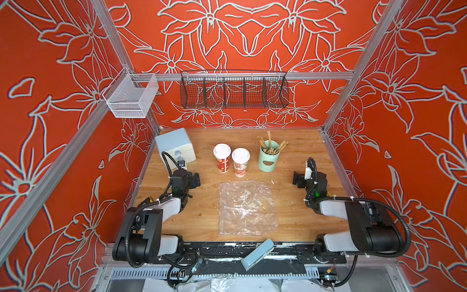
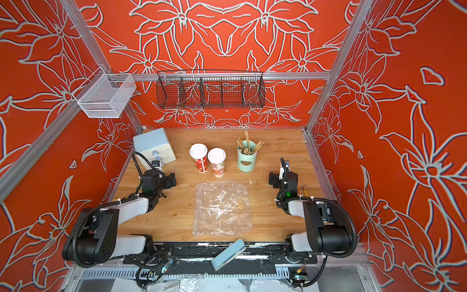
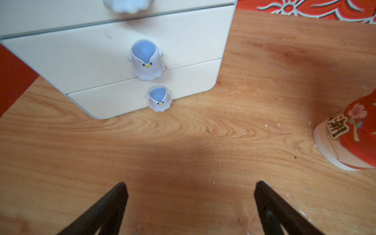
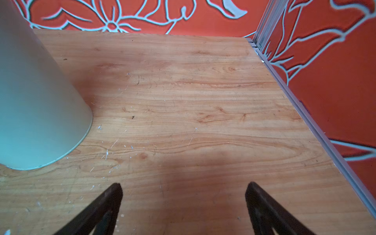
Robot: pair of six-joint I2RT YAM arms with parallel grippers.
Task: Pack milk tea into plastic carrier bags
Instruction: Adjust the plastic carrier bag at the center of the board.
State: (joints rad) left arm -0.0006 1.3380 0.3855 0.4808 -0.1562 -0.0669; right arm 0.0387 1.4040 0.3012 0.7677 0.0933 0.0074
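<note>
Plastic bag (image 1: 246, 207) lies flat on the counter (image 1: 298, 222) between left hand (image 1: 195, 180) and right hand (image 1: 296, 180), both released, empty; limp and slippery, best pinched at an edge. Red cup (image 1: 222, 158) and cream cup (image 1: 240, 161) ahead: crushable, grip mid-wall

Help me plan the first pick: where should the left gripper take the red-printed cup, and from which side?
Probably on the paper wall of the red-printed cup, just under its white dome lid, coming from the left gripper side: it stands upright, that flank is bare, and the cream cup stands close on its other side.
</note>
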